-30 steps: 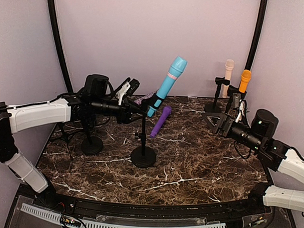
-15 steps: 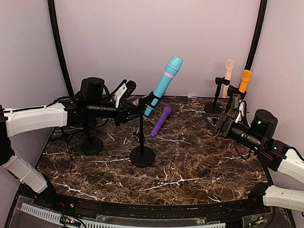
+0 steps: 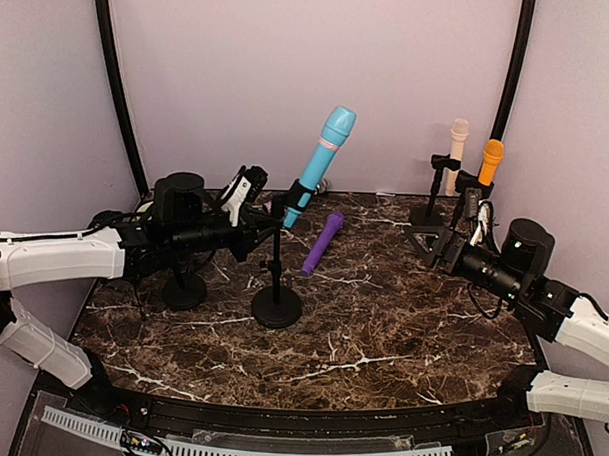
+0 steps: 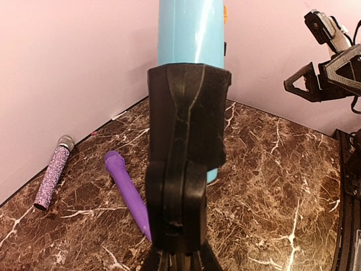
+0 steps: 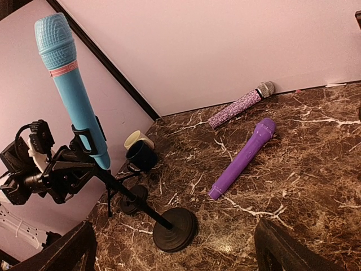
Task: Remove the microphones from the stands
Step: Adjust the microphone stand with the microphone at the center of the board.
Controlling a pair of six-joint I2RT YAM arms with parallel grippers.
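A blue microphone (image 3: 321, 164) sits tilted in the clip (image 3: 295, 197) of a black stand with a round base (image 3: 278, 307). My left gripper (image 3: 256, 227) is shut on the stand's neck just below the clip. In the left wrist view the clip (image 4: 186, 164) and the blue microphone (image 4: 190, 31) fill the middle, and my fingers are mostly hidden under them. My right gripper (image 3: 440, 244) is open and empty at the right, facing the stand from a distance. Its wrist view shows the blue microphone (image 5: 70, 84), the stand base (image 5: 176, 228) and the left gripper (image 5: 59, 171).
A purple microphone (image 3: 322, 242) lies on the marble table (image 3: 401, 331) behind the stand. A glittery microphone (image 5: 240, 105) lies by the back wall. A second black stand (image 3: 184, 289) is at the left. Beige (image 3: 456, 145) and orange (image 3: 491, 160) microphones stand at the back right.
My left arm has moved left, and the stand with the blue microphone has moved left with it. The microphone now stands a little more upright. The right arm has not moved.
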